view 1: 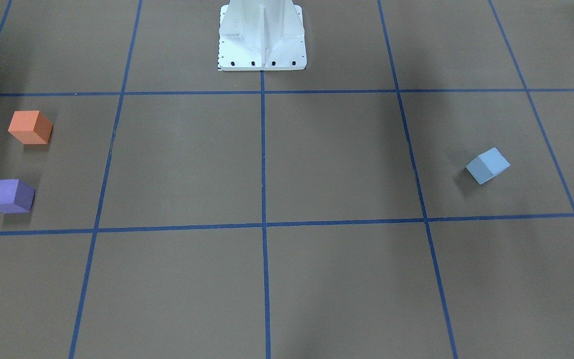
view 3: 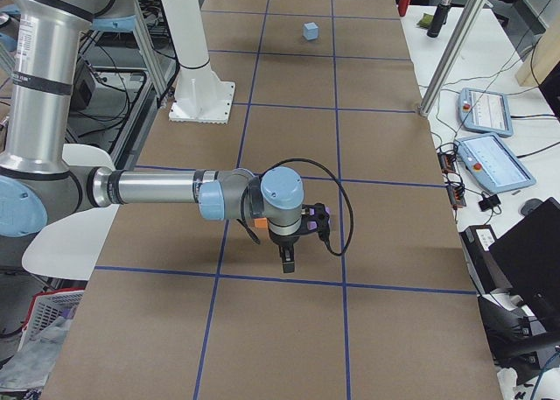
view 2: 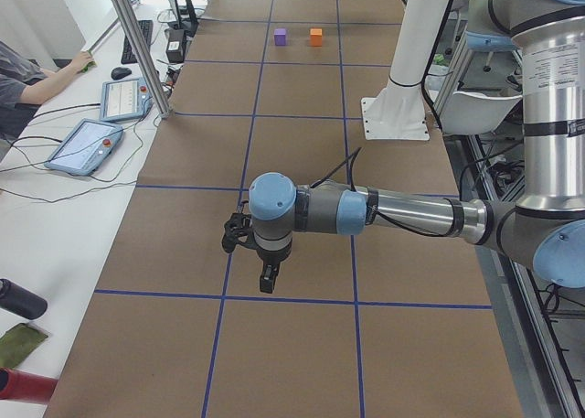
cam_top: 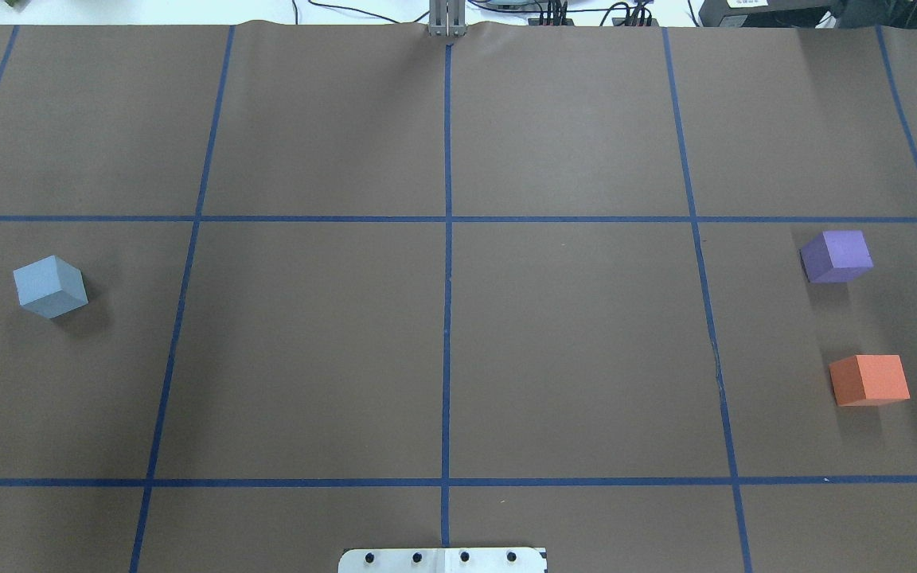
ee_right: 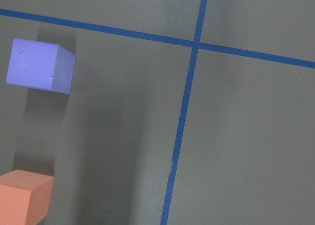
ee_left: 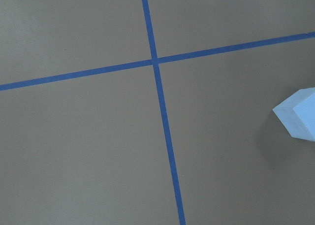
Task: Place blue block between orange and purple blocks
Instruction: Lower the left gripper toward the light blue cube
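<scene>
Blue block [cam_top: 50, 286] sits alone on the table's [cam_top: 442, 342] left side. Purple block [cam_top: 837, 256] and orange block [cam_top: 870, 380] sit far right, apart, orange nearer the robot. Left gripper [view 2: 267, 279] and right gripper [view 3: 288, 262] hang above the table; can't tell how open either is.

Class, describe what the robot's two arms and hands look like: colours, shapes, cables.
Both the left arm and right arm are silver tubes with grey joints capped in light blue. A black cable loops from each forearm to the wrist. The left hand and right hand are small and black.
</scene>
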Controlling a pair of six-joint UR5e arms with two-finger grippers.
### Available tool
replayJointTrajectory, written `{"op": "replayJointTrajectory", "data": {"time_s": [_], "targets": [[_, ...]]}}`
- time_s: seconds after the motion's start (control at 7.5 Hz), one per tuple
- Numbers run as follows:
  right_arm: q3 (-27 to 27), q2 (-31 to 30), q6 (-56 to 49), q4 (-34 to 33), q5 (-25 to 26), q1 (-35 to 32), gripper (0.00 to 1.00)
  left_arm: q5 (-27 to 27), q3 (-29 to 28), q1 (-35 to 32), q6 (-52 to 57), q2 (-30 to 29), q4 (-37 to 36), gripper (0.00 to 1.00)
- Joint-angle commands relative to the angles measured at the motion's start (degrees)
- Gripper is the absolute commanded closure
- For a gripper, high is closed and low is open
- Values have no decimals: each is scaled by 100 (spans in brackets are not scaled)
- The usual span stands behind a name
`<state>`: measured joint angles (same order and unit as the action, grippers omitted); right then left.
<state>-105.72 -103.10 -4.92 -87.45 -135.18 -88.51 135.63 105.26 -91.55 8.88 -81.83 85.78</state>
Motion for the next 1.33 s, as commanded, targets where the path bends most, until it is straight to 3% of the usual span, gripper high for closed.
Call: {"op": "replayJointTrajectory", "data": {"time_s": [0.0, 0.67, 0.93, 1.2], "targets": [[-1, 0, 0, 0, 0, 0, 0, -45, 3, -3, 9, 17, 35, 0], [8, 9, -9, 158, 0, 0, 0, -63, 162, 214, -70, -323, 264, 0], [16, 9, -9, 158, 0, 9, 0, -72, -23, 1091, -2384, -878, 298, 0], [16, 9, -9, 158, 0, 9, 0, -98, -311, 1498, -3521, -1011, 1033, 0]]}}
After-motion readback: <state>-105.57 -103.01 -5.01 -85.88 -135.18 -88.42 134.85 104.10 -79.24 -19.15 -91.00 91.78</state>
